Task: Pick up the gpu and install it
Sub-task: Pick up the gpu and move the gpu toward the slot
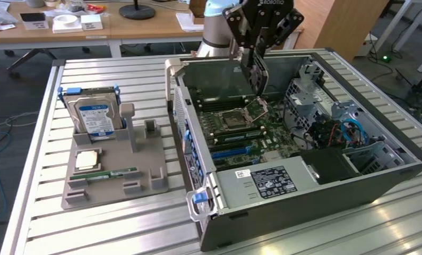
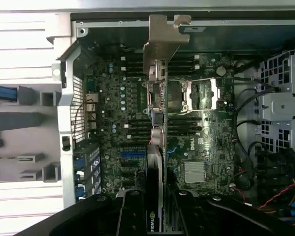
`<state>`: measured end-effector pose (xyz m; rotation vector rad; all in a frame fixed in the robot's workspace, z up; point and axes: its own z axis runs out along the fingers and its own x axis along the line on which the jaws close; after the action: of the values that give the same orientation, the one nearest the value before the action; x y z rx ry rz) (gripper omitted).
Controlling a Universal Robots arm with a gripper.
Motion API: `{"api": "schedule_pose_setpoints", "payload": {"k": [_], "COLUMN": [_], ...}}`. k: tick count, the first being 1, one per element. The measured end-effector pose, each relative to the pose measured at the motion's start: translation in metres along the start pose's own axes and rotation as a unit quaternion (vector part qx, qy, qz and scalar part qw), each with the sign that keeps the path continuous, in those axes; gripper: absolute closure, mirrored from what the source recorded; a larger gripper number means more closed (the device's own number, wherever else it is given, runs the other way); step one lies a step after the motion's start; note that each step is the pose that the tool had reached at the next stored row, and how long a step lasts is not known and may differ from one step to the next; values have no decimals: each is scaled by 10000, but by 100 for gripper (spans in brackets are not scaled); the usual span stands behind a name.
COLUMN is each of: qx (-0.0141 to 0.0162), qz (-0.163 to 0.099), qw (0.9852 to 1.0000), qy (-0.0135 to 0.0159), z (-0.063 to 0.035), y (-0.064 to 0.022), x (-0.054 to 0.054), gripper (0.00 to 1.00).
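Observation:
My gripper (image 1: 257, 52) is shut on the gpu (image 1: 257, 74), which hangs upright and edge-on over the open computer case (image 1: 267, 183), above the motherboard (image 1: 239, 133). The card's lower end is well above the CPU socket area. Seen from the wrist, the gpu (image 2: 155, 172) runs as a thin dark strip away from the gripper (image 2: 154, 219). Its silver bracket (image 2: 164, 37) is at the far end, by the case's rear wall. The motherboard (image 2: 122, 113) lies beneath it.
On the exterior view's left, a grey holder (image 1: 111, 175) carries an upright hard drive (image 1: 94, 114) with a blue label, a CPU (image 1: 88, 158) and a RAM stick (image 1: 113, 173). Drive cages and cables (image 1: 338, 130) fill the case's right side. The table is slatted metal (image 1: 111, 234).

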<state>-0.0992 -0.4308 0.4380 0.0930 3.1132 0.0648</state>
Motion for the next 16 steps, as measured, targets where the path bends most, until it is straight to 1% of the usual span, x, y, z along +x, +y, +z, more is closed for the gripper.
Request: {"api": "schedule_pose_setpoints", "payload": {"k": [10,16], "qx": [0,0], "qz": [-1,0], "qw": [10000,10000], "qy": [0,0], "z": [11,17], "y": [24,36], "x": [-399,-606], "gripper": [74,74]}}
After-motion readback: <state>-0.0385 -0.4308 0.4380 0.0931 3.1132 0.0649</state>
